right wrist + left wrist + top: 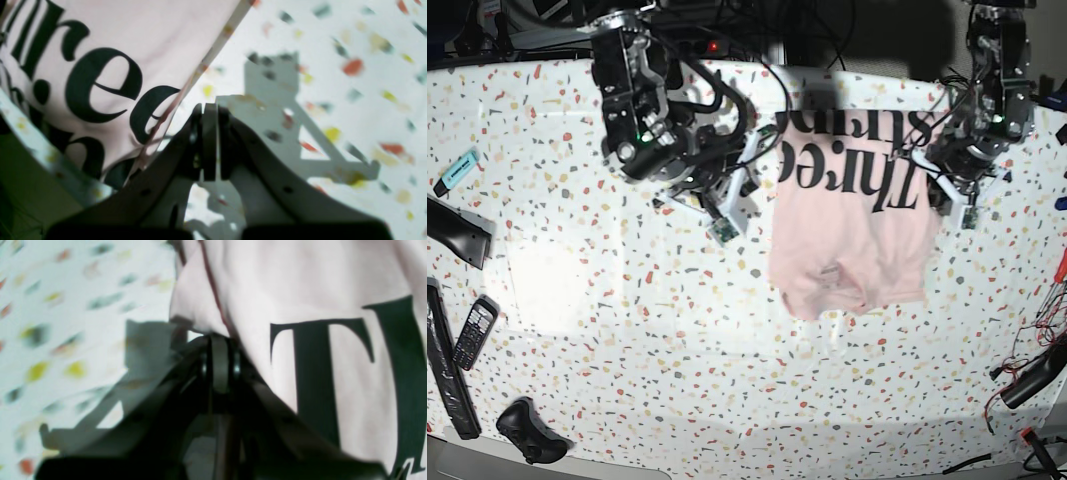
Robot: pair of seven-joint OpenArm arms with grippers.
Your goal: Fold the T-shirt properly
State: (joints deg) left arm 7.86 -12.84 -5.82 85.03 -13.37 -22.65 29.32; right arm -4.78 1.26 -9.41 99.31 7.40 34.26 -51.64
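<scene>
Closed on one edge of the T-shirt [110, 66], the right end effector [209, 110] holds it up together with the left end effector [218, 340], clamping the other edge.

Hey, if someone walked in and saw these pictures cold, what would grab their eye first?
Probably the pale pink T-shirt with big black lettering, spread out over the speckled table right of center. Next, the two arms flanking it: the left gripper at the shirt's edge, its jaws closed at a fold of the fabric in the wrist view, and the right gripper shut on the shirt's other edge. A phone lies far left.
</scene>
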